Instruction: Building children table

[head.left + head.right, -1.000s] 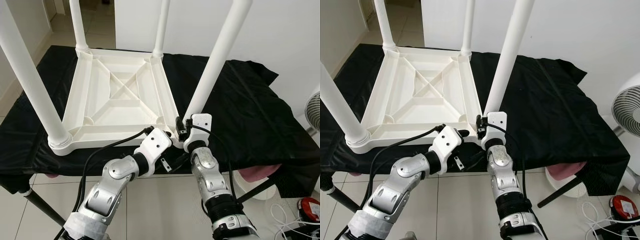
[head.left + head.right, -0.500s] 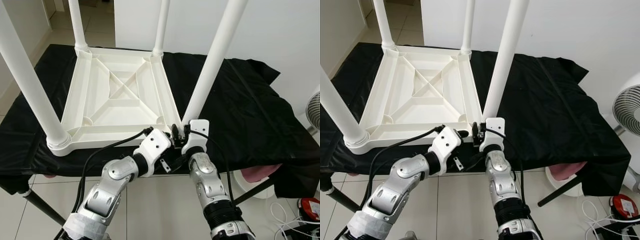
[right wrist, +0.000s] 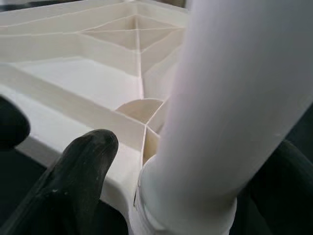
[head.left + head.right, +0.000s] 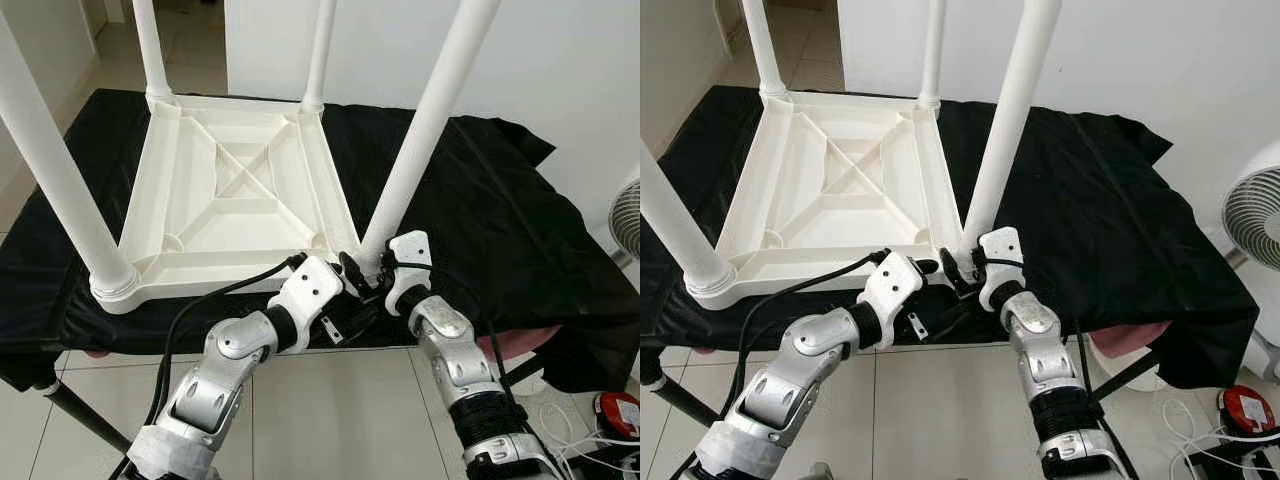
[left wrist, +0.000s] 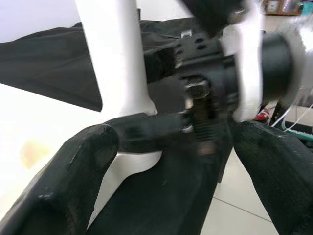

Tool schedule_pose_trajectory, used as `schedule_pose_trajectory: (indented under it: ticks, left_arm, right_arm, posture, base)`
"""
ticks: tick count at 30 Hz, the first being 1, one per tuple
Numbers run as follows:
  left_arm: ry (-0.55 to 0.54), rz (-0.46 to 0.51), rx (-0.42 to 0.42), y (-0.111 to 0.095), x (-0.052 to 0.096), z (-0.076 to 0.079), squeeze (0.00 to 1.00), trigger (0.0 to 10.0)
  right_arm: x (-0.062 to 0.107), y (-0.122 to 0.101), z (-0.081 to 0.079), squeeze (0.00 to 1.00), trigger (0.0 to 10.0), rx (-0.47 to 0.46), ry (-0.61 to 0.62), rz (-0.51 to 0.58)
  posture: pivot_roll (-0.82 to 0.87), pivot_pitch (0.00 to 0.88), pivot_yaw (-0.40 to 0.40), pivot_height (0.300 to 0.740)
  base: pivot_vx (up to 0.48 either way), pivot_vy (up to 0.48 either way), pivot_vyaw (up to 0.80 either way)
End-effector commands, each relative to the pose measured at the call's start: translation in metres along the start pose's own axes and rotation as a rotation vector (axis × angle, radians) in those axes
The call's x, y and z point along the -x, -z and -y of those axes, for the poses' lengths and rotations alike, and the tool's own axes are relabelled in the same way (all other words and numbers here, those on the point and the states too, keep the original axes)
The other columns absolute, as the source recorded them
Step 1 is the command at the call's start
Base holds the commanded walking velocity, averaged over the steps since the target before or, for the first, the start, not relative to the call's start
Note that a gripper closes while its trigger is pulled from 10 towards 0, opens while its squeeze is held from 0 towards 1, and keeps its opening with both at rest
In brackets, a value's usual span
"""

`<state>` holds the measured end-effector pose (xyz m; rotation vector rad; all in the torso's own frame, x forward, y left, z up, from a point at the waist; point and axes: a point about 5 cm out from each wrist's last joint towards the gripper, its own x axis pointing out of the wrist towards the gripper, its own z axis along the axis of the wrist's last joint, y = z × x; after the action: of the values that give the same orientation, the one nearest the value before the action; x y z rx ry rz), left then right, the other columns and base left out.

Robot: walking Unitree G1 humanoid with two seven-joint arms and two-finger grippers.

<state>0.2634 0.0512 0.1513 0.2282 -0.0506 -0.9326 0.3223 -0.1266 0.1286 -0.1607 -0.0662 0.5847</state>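
Note:
A white plastic children's table (image 4: 240, 200) lies upside down on a black cloth, with its legs pointing up. My right gripper (image 4: 362, 270) is at the foot of the near right leg (image 4: 420, 130). In the right wrist view one black finger (image 3: 83, 166) stands on each side of the leg (image 3: 230, 98), with a small gap on one side, so the gripper is open. My left gripper (image 5: 176, 147) is open, fingers wide apart. It is held just in front of the same corner, facing the right gripper and the leg's foot.
The black cloth (image 4: 500, 220) covers a long work table whose front edge is at my wrists. A white fan (image 4: 1255, 215) stands at the right. A red object (image 4: 618, 415) and white cables lie on the tiled floor, and something pink (image 4: 520, 345) sits under the table.
My right forearm has swung to the right and its wrist has turned around the foot of the near right leg. The left arm has stayed put.

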Motion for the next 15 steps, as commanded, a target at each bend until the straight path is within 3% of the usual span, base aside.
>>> schedule_pose_trajectory:
  ticks: [1, 5, 11, 12, 15]
  left_arm:
    - [-0.041, -0.003, 0.002, 0.000, -0.001, -0.003, 0.00, 10.0]
    - [-0.040, -0.002, -0.002, -0.001, -0.001, -0.003, 0.00, 10.0]
    - [-0.045, 0.001, -0.006, -0.002, -0.002, -0.005, 0.00, 10.0]
    - [-0.048, 0.003, -0.008, -0.003, -0.002, -0.006, 0.00, 10.0]
    - [-0.049, 0.004, -0.009, -0.003, -0.002, -0.006, 0.00, 10.0]
  right_arm:
    - [0.001, -0.002, 0.005, 0.00, 10.0, 0.027, -0.097, 0.016]
    - [-0.003, -0.003, 0.014, 0.00, 10.0, 0.061, -0.219, 0.000]
    - [-0.014, -0.001, 0.015, 0.00, 10.0, 0.084, -0.258, -0.034]
    - [-0.019, 0.003, 0.012, 0.00, 2.5, 0.101, -0.279, -0.061]
    - [-0.021, 0.004, 0.010, 0.00, 2.5, 0.107, -0.285, -0.071]
  posture:
    - [0.04, 0.015, -0.094, 0.740]
    - [0.04, 0.014, -0.097, 0.740]
    - [0.05, 0.009, -0.098, 0.740]
    - [0.06, 0.003, -0.099, 0.740]
    - [0.06, 0.003, -0.099, 0.740]
  base:
    - [0.000, 0.000, 0.00]
    - [0.000, 0.000, 0.00]
    - [0.000, 0.000, 0.00]
    - [0.000, 0.000, 0.00]
    - [0.000, 0.000, 0.00]
